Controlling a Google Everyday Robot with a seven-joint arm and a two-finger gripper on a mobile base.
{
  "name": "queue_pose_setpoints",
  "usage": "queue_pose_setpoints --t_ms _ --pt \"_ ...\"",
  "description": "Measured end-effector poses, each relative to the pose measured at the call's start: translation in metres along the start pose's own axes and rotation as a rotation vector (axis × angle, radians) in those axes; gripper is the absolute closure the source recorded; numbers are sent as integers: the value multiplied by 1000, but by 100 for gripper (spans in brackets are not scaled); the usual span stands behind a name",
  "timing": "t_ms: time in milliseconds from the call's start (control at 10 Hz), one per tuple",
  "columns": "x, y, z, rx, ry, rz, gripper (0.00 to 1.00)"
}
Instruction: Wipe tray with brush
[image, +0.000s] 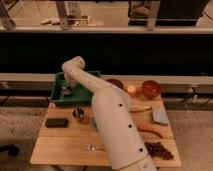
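In the tray: your two-finger gripper (65, 90) is down inside the large green rectangular plastic tray (70, 102), toward its left half, at the far left of the pale wooden table (60, 150).
Claw: pressed together. It looks to be pinching the small pale grey-whitish brush (64, 94), which sits at its tip low in the tray (the exact hold is too blurred to confirm).
Step in hand: the wiping stroke itself, as I judge it.
Stroke: hold the brush in light contact with the tray floor and sweep along the long side, one lane beside the next, so you miss no strip.
Walls: stop short of the raised sloping sides. Riding up one could shove the tray or twist the brush in the grip.
Pressure: gentle. The tray is plastic and will likely slide on the table if you bear down.
Arm: it bends high above the tray's far side. Work from that height so the forearm does not catch the small metal cup (78, 113) or the flat black rectangular block (56, 122) in front of the tray.
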Motion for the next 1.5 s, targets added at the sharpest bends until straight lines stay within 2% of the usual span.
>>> queue_pose_setpoints --t_ms 300,500,700,1100,1500 --pt "-15 4 -11 6 -18 -3 97" --pt "-28 7 -13 -1 -34 -3 97" --pt "-29 18 -15 -20 -36 9 97" --pt "-19 48 -23 -64 -7 53 97" --pt "-5 56 -26 -77 36 64 97"
